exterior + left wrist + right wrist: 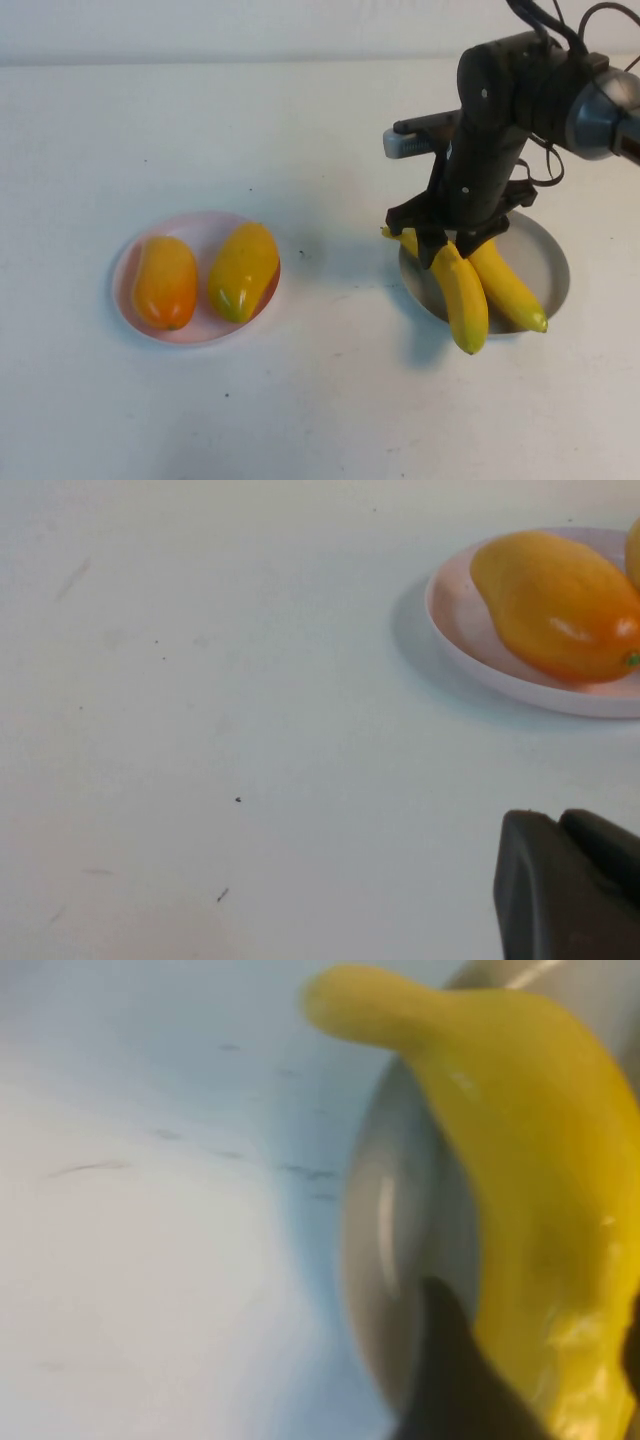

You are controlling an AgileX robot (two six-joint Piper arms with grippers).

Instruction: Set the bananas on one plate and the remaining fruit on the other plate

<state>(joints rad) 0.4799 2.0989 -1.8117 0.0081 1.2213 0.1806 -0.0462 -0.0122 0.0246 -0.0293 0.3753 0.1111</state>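
I see both long curved yellow bananas [462,292] on the round grey-blue plate [546,262], the right gripper [458,243] closing around the nearer 1. Its tip overhangs the rim, so I judge a careless grip could roll it off. The 2 plump oval fruits [205,275] sit on the pale pink plate [127,262]. Only the left wrist view shows the left gripper [570,890], beside that plate; it is shut.
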